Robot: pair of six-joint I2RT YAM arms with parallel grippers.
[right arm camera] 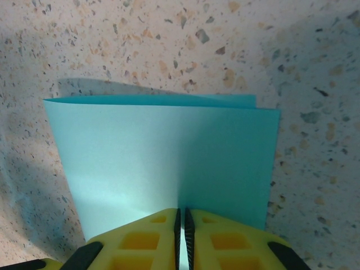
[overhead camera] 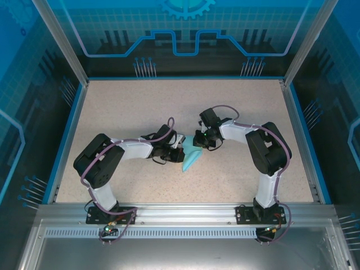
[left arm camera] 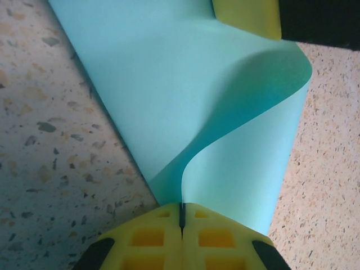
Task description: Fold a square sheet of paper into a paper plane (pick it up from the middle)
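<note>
Near the middle of the speckled, stone-patterned table (overhead camera: 140, 107), the left gripper (left arm camera: 181, 218) pinches its ribbed yellow fingers (left arm camera: 149, 236) tight on the square sheet of paper (left arm camera: 185, 84). The sheet is thin, smooth cyan, curling in a soft bend above the table. The right gripper (right arm camera: 181, 225) is slightly open at the sheet's doubled, flat-folded side.

In the right wrist view, the near edge of the paper (right arm camera: 163, 157) is hidden beneath the slightly open fingers of the right gripper (right arm camera: 181, 222), which the bottom edge cuts off. Most of the lower layer is hidden under the upper one.

In the left wrist view, the paper runs off the top. Its pinched edge vanishes inside the left gripper (left arm camera: 181, 216), and the right gripper's finger (left arm camera: 247, 16) is cut off above.

In the top view, the folds are too small to tell.
</note>
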